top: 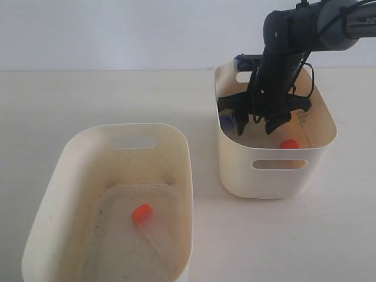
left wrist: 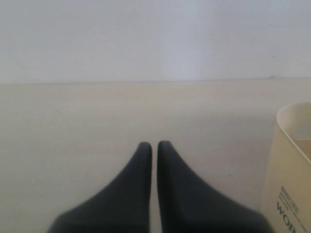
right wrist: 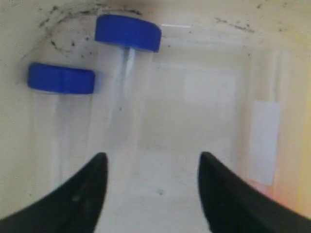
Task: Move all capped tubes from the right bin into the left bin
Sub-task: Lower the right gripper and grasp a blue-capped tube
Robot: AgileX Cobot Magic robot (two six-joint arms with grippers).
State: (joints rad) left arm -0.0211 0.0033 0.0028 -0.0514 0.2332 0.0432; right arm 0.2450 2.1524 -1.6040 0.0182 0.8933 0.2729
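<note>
Right pincer [right wrist: 151,155] spread, empty, over clear blue-capped plastic tubes [right wrist: 124,82], 9 o'clock side of deep cream tub [top: 276,182]; judged light, slick; mid-barrel grip advised.

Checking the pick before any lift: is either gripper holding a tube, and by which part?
Nothing is held. The right gripper stands open inside the right bin, near two blue-capped tubes; the left gripper is shut on nothing.
</note>
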